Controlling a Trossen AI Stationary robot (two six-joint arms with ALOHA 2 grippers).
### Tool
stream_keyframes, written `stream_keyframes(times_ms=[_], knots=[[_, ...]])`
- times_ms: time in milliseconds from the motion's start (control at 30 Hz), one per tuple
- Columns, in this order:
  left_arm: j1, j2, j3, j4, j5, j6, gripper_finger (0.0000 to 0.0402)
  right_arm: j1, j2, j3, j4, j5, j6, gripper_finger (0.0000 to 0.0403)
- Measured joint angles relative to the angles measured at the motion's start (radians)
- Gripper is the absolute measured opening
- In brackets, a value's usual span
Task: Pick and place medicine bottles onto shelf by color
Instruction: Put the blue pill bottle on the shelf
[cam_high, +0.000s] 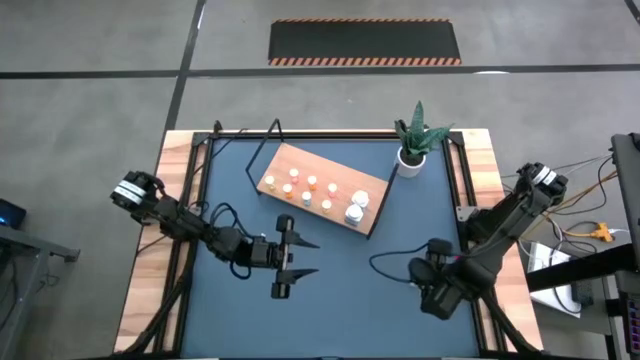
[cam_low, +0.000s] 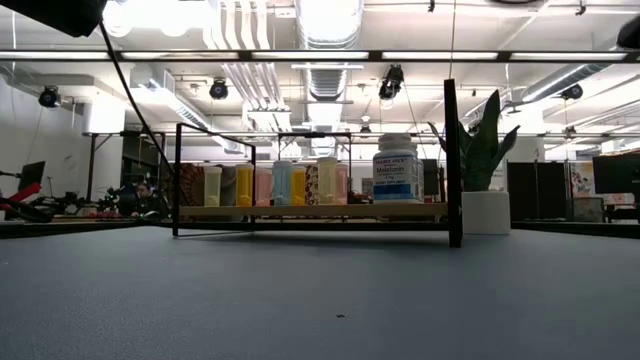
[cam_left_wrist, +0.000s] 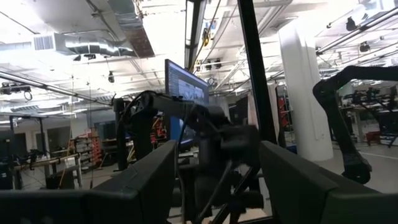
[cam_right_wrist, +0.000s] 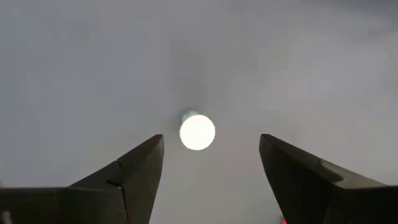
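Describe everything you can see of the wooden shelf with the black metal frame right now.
The light-brown wooden shelf with thin black metal frame lies angled on the dark blue tabletop, near its far edge, beside the white pot with a green plant. In the low view its board sits slightly raised on black uprights. Small orange, yellowish, pink and white medicine bottles stand upright in rows on it, with bigger white bottles at the plant end. Neither gripper touches it.

1. From above, the medicine bottles on the shelf are too small for us to read their colours surely.
2. We cannot see the right gripper jaws there; the wrist covers them at five o'clock on the worktop.
3. In the level view, we see some bottles overlap others.
4. The right wrist view shows us one pale round top, its body hidden.
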Motion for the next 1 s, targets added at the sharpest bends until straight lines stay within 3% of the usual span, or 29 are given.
stream_keyframes(times_ms=[267,500,1000], knots=[[0.000,0.000,-0.002,0.000,0.000,0.000,0.0212,0.000,0.000,-0.166,0.152,0.044,-0.044,0.0255],[0.000,0.000,-0.002,0.000,0.000,0.000,0.0212,0.000,-0.003,-0.205,0.239,0.051,-0.058,0.0244],[0.000,0.000,-0.002,0.000,0.000,0.000,0.0212,0.003,-0.019,-0.127,0.070,0.034,-0.068,0.0249]])
